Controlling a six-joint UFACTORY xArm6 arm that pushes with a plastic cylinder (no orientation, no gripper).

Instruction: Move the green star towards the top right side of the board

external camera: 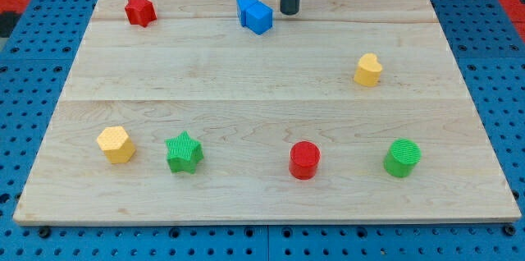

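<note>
**Tip at the Far Edge, Green Star Waiting Below**

Blue pegboard frames a pale wooden board [246, 64], and eight blocks lie scattered on it. My tip [289, 12] stands near the view's top, just right of the blue block [255, 15] and apart from it by a thin gap. It is a bare rod with nothing to open or close, and it carries and touches nothing. The green star [184, 153] sits low on the view's left, just beside the yellow hexagon [116, 144] and well apart from my tip. Also on the board are a red star [140, 10] at top left, a yellow heart-like block [368, 70] on the right, a red cylinder [304, 160] and a green cylinder [402, 157] along the bottom.

By my judgement the approach has not begun. The next move calls for travelling down past the star and settling at its lower-left side, without nudging the hexagon, so that a push drives it diagonally up and right. The yellow heart-like block lies near that line and may need skirting.
</note>
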